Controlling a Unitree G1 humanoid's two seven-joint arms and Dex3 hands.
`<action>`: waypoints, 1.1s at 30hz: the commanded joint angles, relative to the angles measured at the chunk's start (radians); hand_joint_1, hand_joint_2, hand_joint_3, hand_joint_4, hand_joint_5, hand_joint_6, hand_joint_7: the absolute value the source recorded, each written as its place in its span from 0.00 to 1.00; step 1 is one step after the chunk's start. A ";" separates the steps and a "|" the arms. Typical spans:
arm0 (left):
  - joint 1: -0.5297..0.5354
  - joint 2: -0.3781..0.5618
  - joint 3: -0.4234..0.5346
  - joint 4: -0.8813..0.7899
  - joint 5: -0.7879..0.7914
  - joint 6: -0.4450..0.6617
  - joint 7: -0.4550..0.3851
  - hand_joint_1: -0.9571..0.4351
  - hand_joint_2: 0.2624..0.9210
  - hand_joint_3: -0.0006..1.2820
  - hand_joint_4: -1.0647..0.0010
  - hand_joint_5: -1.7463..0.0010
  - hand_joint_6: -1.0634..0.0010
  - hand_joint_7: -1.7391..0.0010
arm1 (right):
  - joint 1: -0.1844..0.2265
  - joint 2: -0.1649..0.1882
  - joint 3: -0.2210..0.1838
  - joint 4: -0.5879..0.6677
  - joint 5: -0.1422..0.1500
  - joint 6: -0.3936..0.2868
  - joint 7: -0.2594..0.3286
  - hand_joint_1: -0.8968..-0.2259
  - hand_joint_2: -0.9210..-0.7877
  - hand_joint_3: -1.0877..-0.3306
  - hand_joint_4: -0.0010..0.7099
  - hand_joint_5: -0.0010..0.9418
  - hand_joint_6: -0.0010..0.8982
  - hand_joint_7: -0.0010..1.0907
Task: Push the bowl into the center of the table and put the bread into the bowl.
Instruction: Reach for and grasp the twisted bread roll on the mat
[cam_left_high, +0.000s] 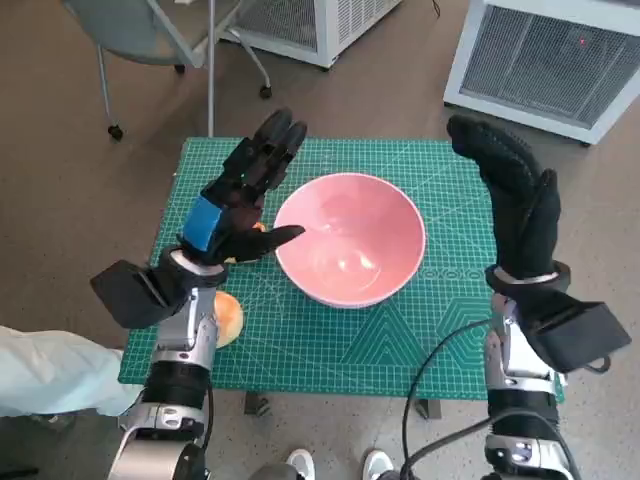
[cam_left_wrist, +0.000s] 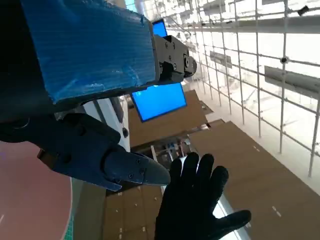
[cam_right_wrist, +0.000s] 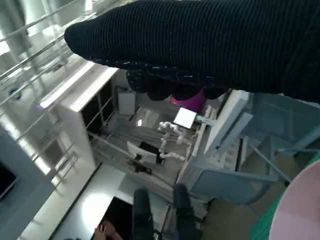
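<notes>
With the pink bowl (cam_left_high: 349, 238) sitting mid-desk just beyond the left hand (cam_left_high: 243, 195)'s spread, empty fingers (cam_left_high: 272, 150), the bread (cam_left_high: 228, 318) behind that wrist is awaiting grasping, while the right hand (cam_left_high: 515, 195) is hovering, fingers loosely apart.

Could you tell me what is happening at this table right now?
A humanoid robot works at a green cutting mat with a pink bowl roughly at its middle. Its left hand hovers beside the bowl's left rim, fingers spread, holding nothing. The right hand is raised open on the other side. The bread lies near the mat's left edge, not yet in the bowl.
</notes>
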 joint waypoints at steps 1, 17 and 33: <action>-0.018 0.002 -0.002 -0.021 -0.012 -0.002 -0.016 0.38 1.00 0.07 0.87 1.00 0.79 1.00 | 0.034 -0.010 0.015 -0.027 -0.031 0.034 -0.023 0.22 0.00 0.45 0.25 0.00 0.05 0.48; -0.014 0.091 0.004 -0.009 0.079 -0.024 0.011 0.39 1.00 0.06 0.87 1.00 0.80 1.00 | 0.031 -0.011 0.046 -0.039 -0.034 0.077 -0.038 0.21 0.00 0.45 0.25 0.00 0.03 0.49; -0.029 0.469 -0.144 -0.197 0.671 0.467 0.196 0.57 0.78 0.00 0.92 1.00 0.76 0.99 | 0.017 0.007 0.060 -0.018 0.010 0.095 -0.014 0.19 0.00 0.45 0.25 0.00 0.02 0.50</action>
